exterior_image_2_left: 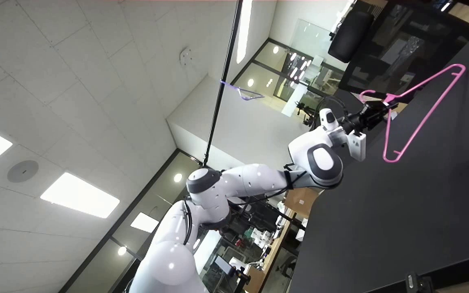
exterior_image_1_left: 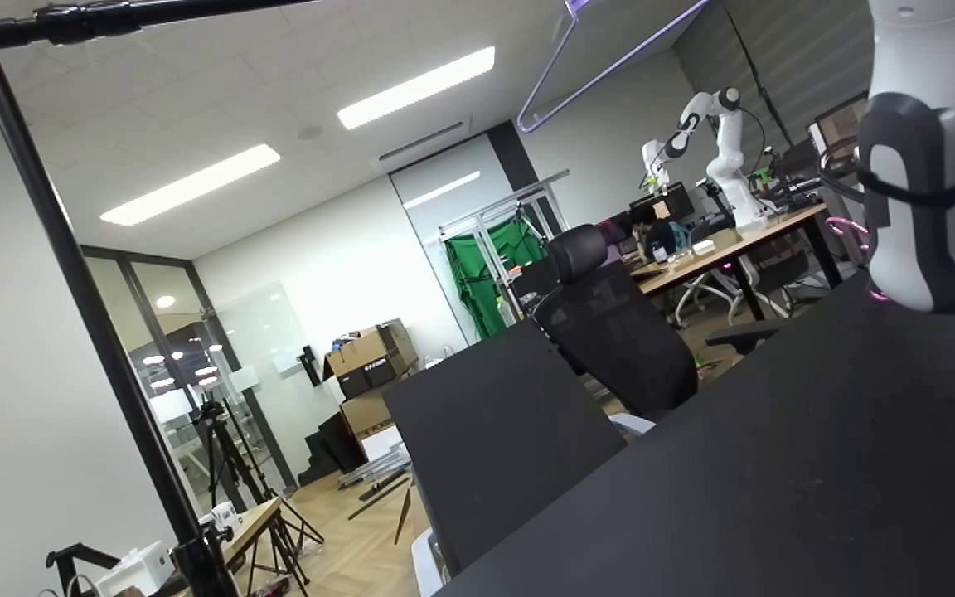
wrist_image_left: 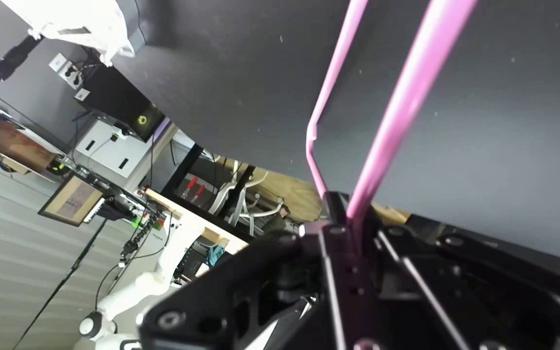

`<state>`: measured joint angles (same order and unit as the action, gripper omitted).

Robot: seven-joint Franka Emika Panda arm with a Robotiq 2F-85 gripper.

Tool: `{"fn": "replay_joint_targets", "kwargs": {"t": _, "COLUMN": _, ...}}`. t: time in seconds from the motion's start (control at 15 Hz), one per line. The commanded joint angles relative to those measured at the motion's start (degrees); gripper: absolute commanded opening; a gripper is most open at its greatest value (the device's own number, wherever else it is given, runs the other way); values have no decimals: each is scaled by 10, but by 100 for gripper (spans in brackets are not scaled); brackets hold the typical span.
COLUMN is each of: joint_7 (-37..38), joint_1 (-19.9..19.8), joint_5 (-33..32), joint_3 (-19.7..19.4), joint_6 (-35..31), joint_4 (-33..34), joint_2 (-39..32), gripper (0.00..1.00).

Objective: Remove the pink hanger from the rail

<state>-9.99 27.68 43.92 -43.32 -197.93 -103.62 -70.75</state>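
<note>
The pink hanger [exterior_image_2_left: 427,118] is in my gripper [exterior_image_2_left: 393,106], off the rail and over the black table. Its hook points back past the fingers and its triangle spreads out ahead. In the wrist view the gripper [wrist_image_left: 350,209] is shut on a pink rod of the hanger [wrist_image_left: 405,104]. In an exterior view only a bit of the pink hanger [exterior_image_1_left: 846,222] shows beside the arm, and the gripper is hidden. The black rail [exterior_image_2_left: 218,106] runs at the back; part of it also shows at the top left [exterior_image_1_left: 154,12]. I cannot tell whether the hanger touches the table.
A purple hanger [exterior_image_2_left: 250,95] hangs on the rail; its lower part shows large in an exterior view [exterior_image_1_left: 627,54]. The black table [exterior_image_2_left: 381,228] lies below the gripper. A black office chair [exterior_image_1_left: 618,332] stands at its edge. A white bag [wrist_image_left: 85,24] lies on the table.
</note>
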Motion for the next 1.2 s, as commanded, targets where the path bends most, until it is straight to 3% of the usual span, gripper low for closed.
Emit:
{"fn": "replay_joint_targets", "kwargs": {"t": 0.0, "joint_7": 28, "joint_1": 18, "joint_5": 35, "joint_3": -20, "joint_6": -1, "joint_4": 20, "joint_2": -65, "gripper": 2}}
{"fn": "replay_joint_targets", "kwargs": {"t": 0.07, "joint_7": 18, "joint_1": 16, "joint_5": 34, "joint_3": -13, "joint_6": -3, "joint_4": 14, "joint_2": -58, "gripper": 33}}
{"fn": "replay_joint_targets", "kwargs": {"t": 0.13, "joint_7": 16, "joint_1": 11, "joint_5": 32, "joint_3": -10, "joint_6": -3, "joint_4": 13, "joint_2": -52, "gripper": 35}}
{"fn": "replay_joint_targets", "kwargs": {"t": 0.33, "joint_7": 4, "joint_1": -18, "joint_5": 5, "joint_3": 27, "joint_6": -1, "joint_4": -6, "joint_2": 40, "gripper": 54}}
{"fn": "replay_joint_targets", "kwargs": {"t": 0.73, "joint_7": 55, "joint_1": -64, "joint_5": -146, "joint_3": 67, "joint_6": 66, "joint_4": -13, "joint_2": 224, "gripper": 95}}
{"fn": "replay_joint_targets", "kwargs": {"t": 0.8, "joint_7": 61, "joint_1": -81, "joint_5": -173, "joint_3": 86, "joint_6": 73, "joint_4": -19, "joint_2": 260, "gripper": 100}}
{"fn": "replay_joint_targets", "kwargs": {"t": 0.93, "joint_7": 61, "joint_1": -129, "joint_5": -235, "joint_3": 142, "joint_6": 100, "joint_4": -37, "joint_2": 331, "gripper": 100}}
{"fn": "replay_joint_targets", "kwargs": {"t": 1.0, "joint_7": 49, "joint_1": -86, "joint_5": -181, "joint_3": 88, "joint_6": 79, "joint_4": 1, "joint_2": 252, "gripper": 100}}
{"fn": "replay_joint_targets", "kwargs": {"t": 1.13, "joint_7": 39, "joint_1": -99, "joint_5": -190, "joint_3": 99, "joint_6": 90, "joint_4": -3, "joint_2": 280, "gripper": 100}}
